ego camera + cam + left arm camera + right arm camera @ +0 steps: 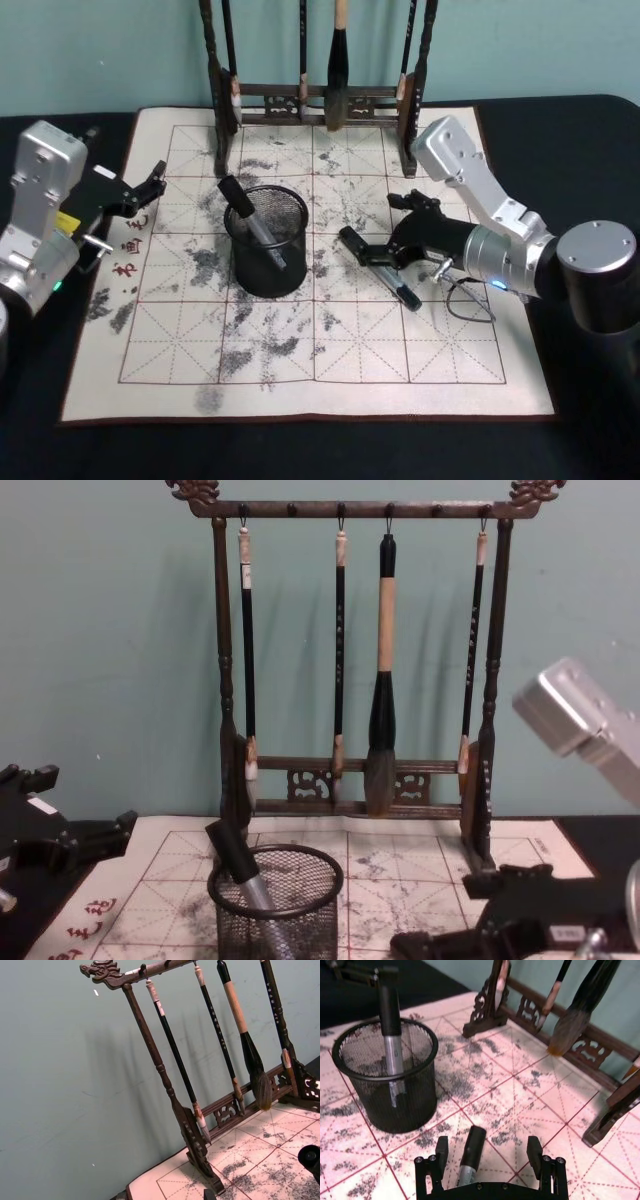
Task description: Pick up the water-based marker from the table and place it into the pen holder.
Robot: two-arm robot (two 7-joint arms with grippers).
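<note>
— Right gripper (487,1146) first: released, its black fingers stand wide either side of the grey, black-capped water-based marker (470,1157), which lies flat on the cream gridded mat (400,350).
— And the black wire-mesh cylindrical pen holder (395,1105)?
— Near, to the marker's left, with open mat between. Another marker (390,1020) leans on its rim. Left gripper (150,185) sits at the mat's left edge, seemingly spread.

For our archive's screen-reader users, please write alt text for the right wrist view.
The open right claw straddles a black-capped grey marker lying on the ink-stained gridded mat. Just beyond stands a black wire-mesh cylindrical pen holder with a second, similar marker leaning inside; a dark wooden brush rack stands behind.
</note>
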